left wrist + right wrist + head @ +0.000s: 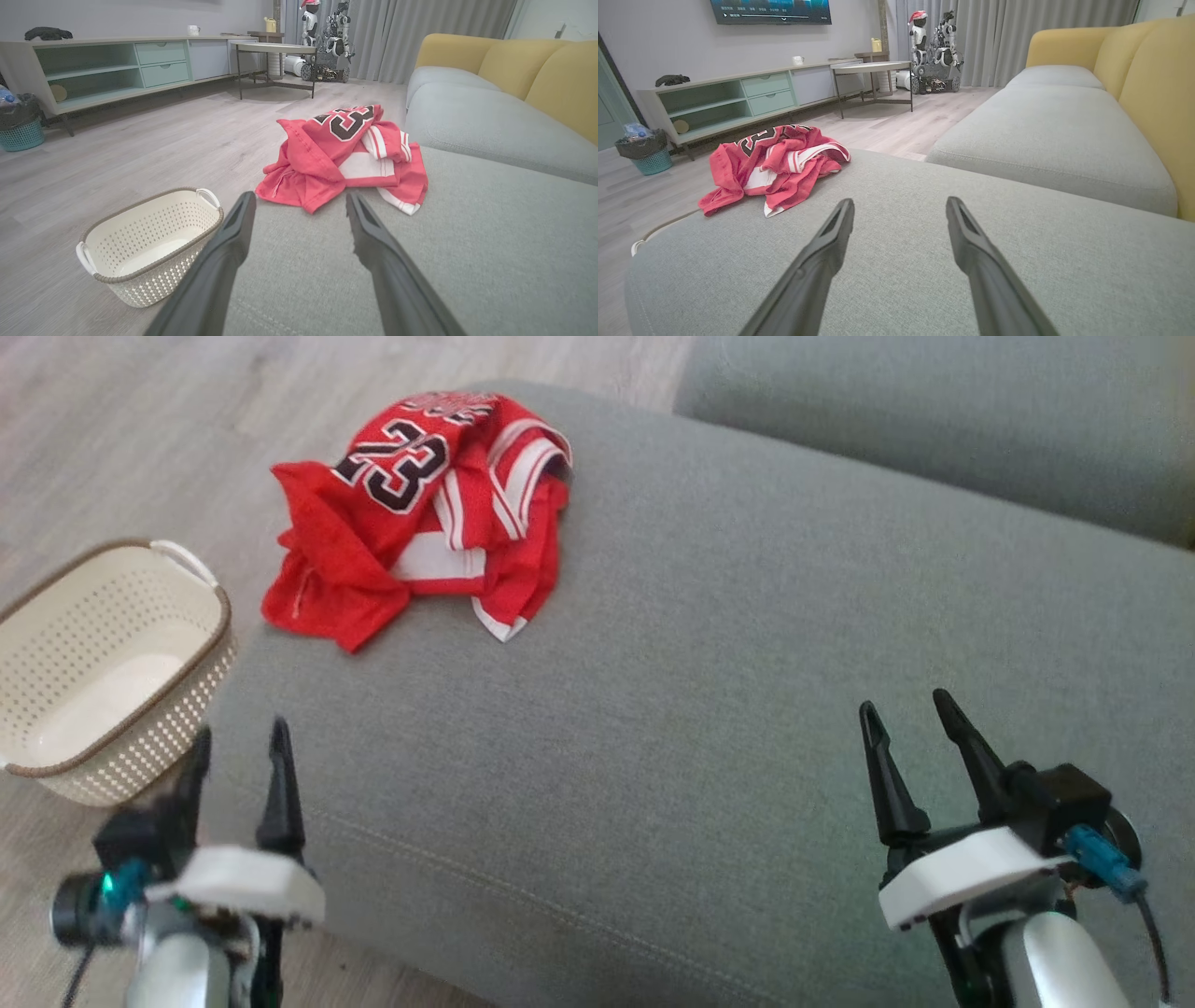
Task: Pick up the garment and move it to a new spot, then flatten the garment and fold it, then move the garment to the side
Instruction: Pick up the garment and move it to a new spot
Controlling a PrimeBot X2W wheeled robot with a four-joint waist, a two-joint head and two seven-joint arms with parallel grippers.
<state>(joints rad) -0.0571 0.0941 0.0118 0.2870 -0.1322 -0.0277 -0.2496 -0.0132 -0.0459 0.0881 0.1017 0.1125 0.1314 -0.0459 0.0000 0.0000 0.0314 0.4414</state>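
Grippers at the near edge of the grey cushion: left gripper and right gripper both have fingers spread apart and hold nothing. A cream basket sits on the floor at 10 o'clock from the left gripper. The garment, a red jersey, lies crumpled at the cushion's far left corner, untouched. It bears 1 o'clock from the left gripper, which is the nearer, and 10 o'clock from the right. Its long axis appears to run 7 to 1 o'clock, though the bunching leaves this uncertain.
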